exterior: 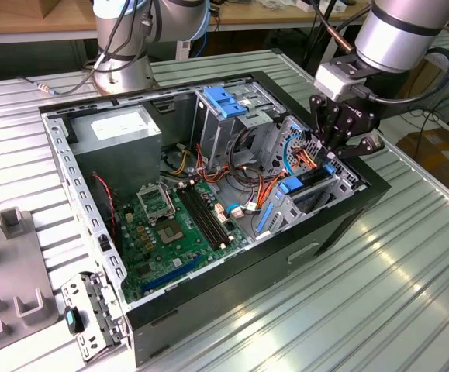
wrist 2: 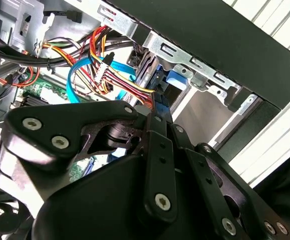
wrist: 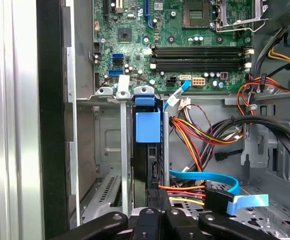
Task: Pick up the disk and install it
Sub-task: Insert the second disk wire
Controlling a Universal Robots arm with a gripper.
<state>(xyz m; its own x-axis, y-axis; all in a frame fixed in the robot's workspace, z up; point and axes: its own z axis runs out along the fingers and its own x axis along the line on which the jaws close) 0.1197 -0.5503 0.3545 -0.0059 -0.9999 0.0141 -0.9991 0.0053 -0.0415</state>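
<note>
The disk (exterior: pixel 300 188) stands on edge in the drive bay at the exterior view's right side of the open computer case (exterior: pixel 232 298), its blue side rails showing. In the first wrist view the disk (wrist: pixel 152 162) is a dark narrow slab in a slot of the grey cage, with a blue tab on its end. My gripper (exterior: pixel 333 157) hangs right over that bay, shut. Both wrist views show the black fingers meeting in front of it.
The blue-latched metal cage (exterior: pixel 224 105) and the grey power supply box (exterior: pixel 119 132) stand at the case's back. Coloured cables (exterior: pixel 282 159) crowd beside the bay, above the green motherboard (exterior: pixel 170 225). A loose metal bracket (exterior: pixel 92 314) and grey fixture (exterior: pixel 7 263) lie outside the case.
</note>
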